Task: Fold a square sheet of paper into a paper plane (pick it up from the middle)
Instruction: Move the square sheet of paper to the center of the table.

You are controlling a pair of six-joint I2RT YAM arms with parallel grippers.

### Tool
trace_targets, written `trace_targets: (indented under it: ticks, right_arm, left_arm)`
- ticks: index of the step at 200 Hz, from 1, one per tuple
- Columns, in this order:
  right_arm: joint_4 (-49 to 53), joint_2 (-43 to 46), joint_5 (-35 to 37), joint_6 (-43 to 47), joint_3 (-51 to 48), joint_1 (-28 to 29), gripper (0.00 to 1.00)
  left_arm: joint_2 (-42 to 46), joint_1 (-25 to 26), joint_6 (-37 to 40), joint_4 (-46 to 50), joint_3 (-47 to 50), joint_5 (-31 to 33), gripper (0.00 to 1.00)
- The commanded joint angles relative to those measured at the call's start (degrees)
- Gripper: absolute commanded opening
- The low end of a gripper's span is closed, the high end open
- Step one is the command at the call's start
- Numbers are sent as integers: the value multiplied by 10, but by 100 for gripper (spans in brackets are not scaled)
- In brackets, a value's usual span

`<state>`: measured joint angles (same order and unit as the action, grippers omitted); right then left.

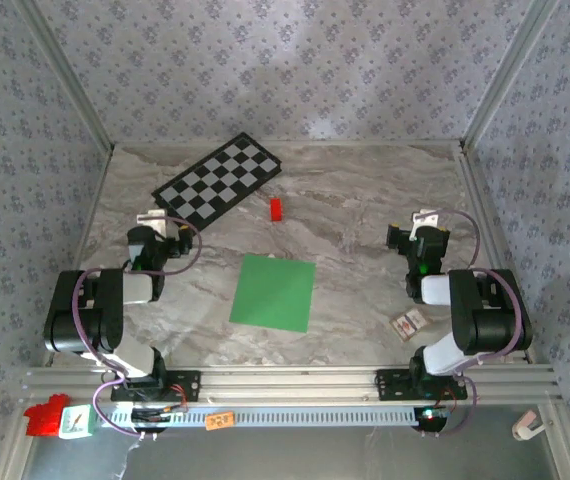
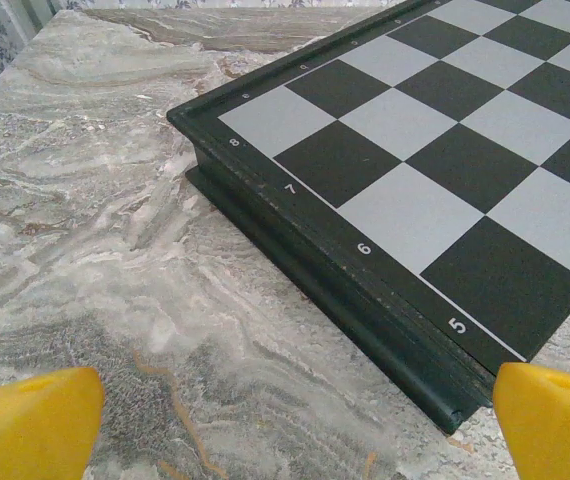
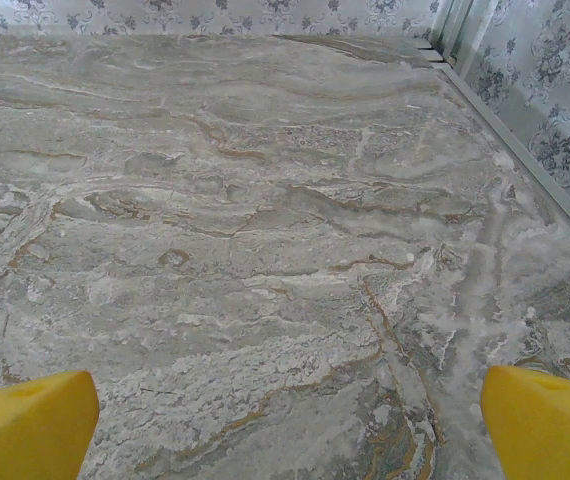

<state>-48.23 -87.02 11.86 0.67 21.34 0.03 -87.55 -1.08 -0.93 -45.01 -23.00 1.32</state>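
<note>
The square sheet of paper (image 1: pixel 274 292), bright green and flat, lies on the marble table between the two arms. My left gripper (image 1: pixel 158 222) hangs to its upper left, by the near corner of the checkerboard (image 1: pixel 220 180). In the left wrist view the left gripper (image 2: pixel 295 425) is open, its yellow fingertips (image 2: pixel 35 420) wide apart with the checkerboard's corner by the right one. My right gripper (image 1: pixel 419 228) stands to the paper's right. In its own view the right gripper (image 3: pixel 287 425) is open over bare table. The paper plane is out of view.
A small red block (image 1: pixel 276 208) lies just behind the paper, beside the checkerboard (image 2: pixel 445 150). A small printed card (image 1: pixel 409 323) sits near the right arm's base. Patterned walls and metal rails enclose the table (image 1: pixel 365 190).
</note>
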Motion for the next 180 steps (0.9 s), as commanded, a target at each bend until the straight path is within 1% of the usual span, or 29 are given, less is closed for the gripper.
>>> trace_targets:
  ticks: [1, 180]
  right_arm:
    - [-11, -3, 12, -10, -2, 1, 100]
    - [-9, -3, 12, -10, -1, 1, 100]
  left_arm:
    - [-5, -1, -4, -10, -10, -4, 100]
    - [-5, -7, -6, -8, -11, -13, 100]
